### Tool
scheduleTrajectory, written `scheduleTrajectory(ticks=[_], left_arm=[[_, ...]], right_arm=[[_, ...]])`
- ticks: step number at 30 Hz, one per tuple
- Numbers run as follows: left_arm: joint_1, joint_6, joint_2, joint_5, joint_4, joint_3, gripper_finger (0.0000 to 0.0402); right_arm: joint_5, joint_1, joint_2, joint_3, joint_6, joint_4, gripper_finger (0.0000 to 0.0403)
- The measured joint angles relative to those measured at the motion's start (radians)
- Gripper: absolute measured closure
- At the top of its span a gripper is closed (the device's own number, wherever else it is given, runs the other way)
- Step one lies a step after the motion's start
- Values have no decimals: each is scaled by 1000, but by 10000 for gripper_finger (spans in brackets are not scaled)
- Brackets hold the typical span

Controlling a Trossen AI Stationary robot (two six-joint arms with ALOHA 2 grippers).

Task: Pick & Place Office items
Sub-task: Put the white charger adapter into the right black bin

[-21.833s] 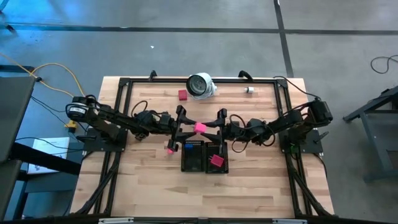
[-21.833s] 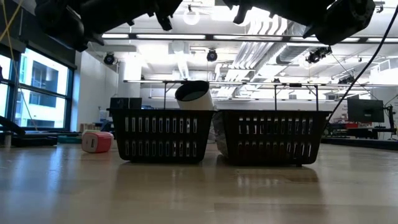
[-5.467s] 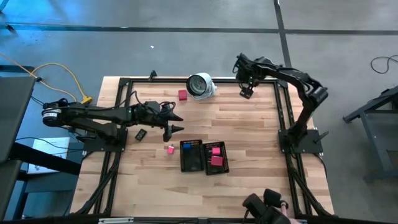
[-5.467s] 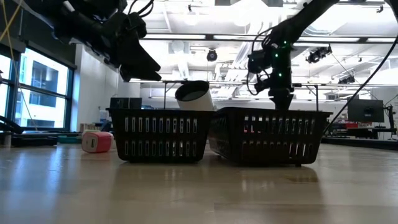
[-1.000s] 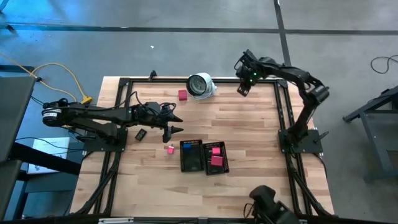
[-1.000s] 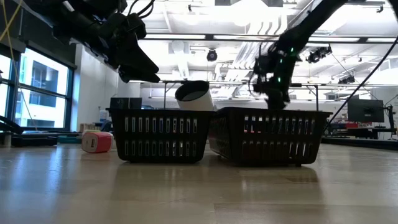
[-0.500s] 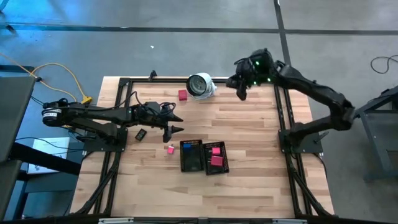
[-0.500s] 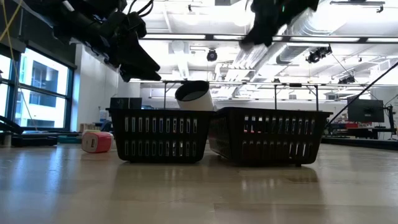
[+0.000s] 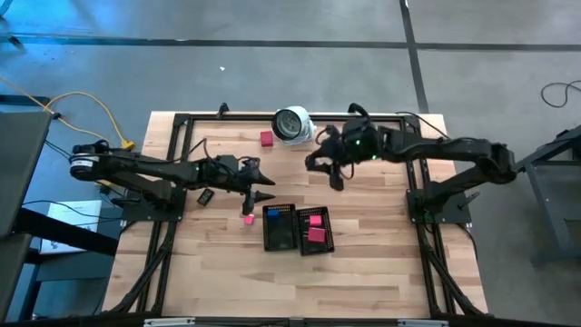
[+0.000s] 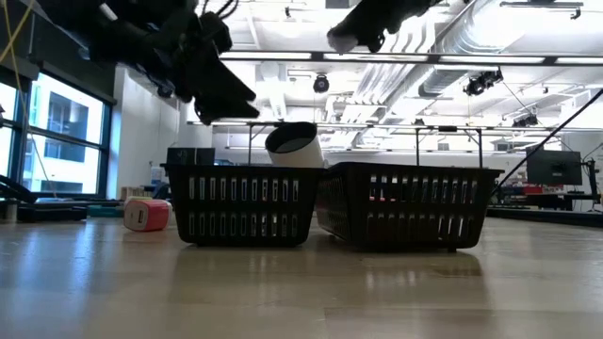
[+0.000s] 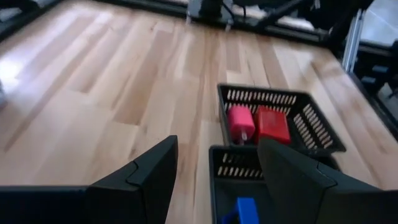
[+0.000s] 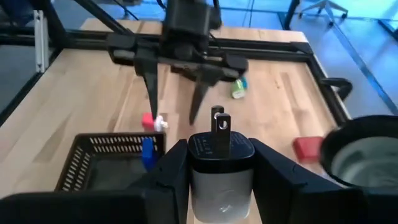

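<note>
a wooden table [image 9: 363, 263] seen from above, with two dark robot arms reaching inward.

on the left side, the left gripper [image 9: 260, 194] hovers low over the table, its fingers [image 11: 149, 180] spread wide and holding nothing. a small black item [image 9: 205, 196] lies on the table under that arm. a pink piece [image 9: 247, 218] lies on the table just below the fingertips, beside the left tray.

in the middle stand two black mesh trays, touching side by side. the left tray [image 9: 280, 238] holds one blue piece [image 9: 280, 211]. the right tray [image 9: 318, 243] holds two pieces, one pink [image 11: 240, 122] and one red [image 11: 272, 124], lying next to each other.

toward the far edge, one red piece [image 9: 266, 139] lies near a large round white-and-grey object [image 9: 293, 124].

on the right, the right gripper [image 9: 329, 170] hangs in the air above the table, between the round object and the trays. its fingers [image 12: 168, 180] pinch one white plug-shaped piece [image 12: 220, 163], with two metal prongs pointing outward. one small green piece [image 12: 239, 89] shows on the table beyond the left arm, seen from the right wrist.
</note>
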Motion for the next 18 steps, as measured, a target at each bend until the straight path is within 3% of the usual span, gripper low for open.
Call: scheduleTrajectory(ticks=[6, 18], left_arm=[[-6, 43, 62, 0, 61, 0, 184], [54, 89, 19, 14, 105, 0, 184]], right_arm=[[-34, 43, 1, -163, 88, 225, 285], [-24, 171, 1, -455, 244, 685, 285]])
